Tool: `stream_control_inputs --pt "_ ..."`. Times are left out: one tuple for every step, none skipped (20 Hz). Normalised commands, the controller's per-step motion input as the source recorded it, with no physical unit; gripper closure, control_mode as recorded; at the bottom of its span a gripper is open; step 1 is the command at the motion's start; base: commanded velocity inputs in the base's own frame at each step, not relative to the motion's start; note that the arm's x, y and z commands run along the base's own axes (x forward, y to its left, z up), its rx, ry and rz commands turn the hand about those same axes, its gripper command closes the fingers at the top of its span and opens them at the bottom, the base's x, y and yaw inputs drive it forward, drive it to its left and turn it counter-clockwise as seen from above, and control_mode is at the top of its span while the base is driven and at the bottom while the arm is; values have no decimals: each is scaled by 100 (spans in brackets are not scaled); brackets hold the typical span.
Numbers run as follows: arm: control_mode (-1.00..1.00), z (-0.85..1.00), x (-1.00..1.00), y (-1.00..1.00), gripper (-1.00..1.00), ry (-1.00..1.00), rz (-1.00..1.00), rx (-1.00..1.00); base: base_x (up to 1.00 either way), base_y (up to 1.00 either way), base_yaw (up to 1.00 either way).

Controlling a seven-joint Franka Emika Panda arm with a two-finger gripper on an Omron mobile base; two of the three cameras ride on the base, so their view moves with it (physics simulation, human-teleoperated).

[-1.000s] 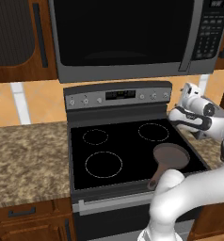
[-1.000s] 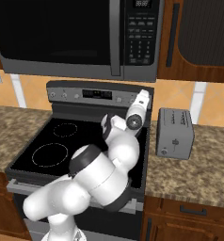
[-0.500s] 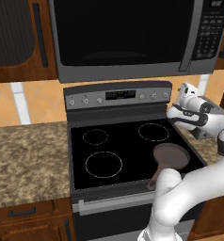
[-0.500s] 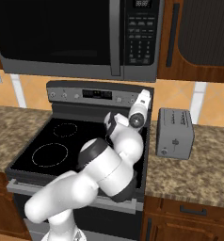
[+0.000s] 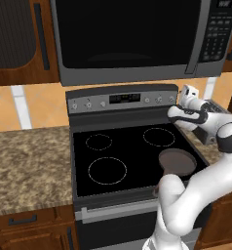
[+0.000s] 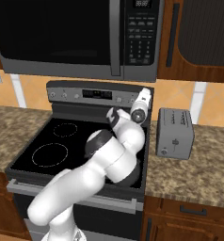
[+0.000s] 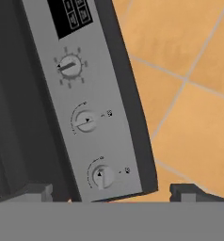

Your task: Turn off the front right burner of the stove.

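Note:
The stove (image 5: 123, 141) has a flat black glass top and a grey back panel (image 5: 123, 100) with small knobs and a display. A brown frying pan (image 5: 176, 161) sits on the front right burner and hides its zone. My gripper (image 5: 181, 97) hovers just off the right end of the panel (image 6: 97, 94), above the cooktop's back right corner. In the hand view the gripper (image 7: 115, 192) is open, its fingertips (image 7: 36, 190) wide apart with nothing between them. It faces three knobs in a row: an upper one (image 7: 69, 67), a middle one (image 7: 86, 121) and the nearest one (image 7: 103, 176), none touched.
A black-doored microwave (image 5: 132, 39) hangs low over the stove. A steel toaster (image 6: 175, 134) stands on the granite counter right of the range. White-dashed rings mark the front left (image 5: 107, 170), back left (image 5: 99, 142) and back right (image 5: 158, 137) zones. Orange tiled wall lies behind the panel.
The hand has crept left and slightly up, closer to the right end of the back panel. Pan and stove have not moved.

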Motion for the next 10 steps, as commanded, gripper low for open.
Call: stream_control_inputs --pt "-100 -29 45 0 -100 0 0 0 0 0 0" --pt "-100 -31 46 0 -100 0 0 0 0 0 0" --pt "-100 -30 48 0 -100 0 0 0 0 0 0" --pt "-100 -30 50 0 -100 0 0 -1 0 0 0" --pt "-100 -27 50 -4 -100 0 0 -2 0 0 0" --pt "-100 -25 47 -10 -100 0 0 -2 0 0 0" --pt "-100 -26 45 -13 -100 0 0 -1 0 0 0" --pt "-100 -29 45 -11 -100 0 0 -1 0 0 0" --pt "-100 -31 44 -16 -100 0 0 -1 0 0 0" --pt "-100 -29 41 -21 -100 0 1 0 0 0 0"
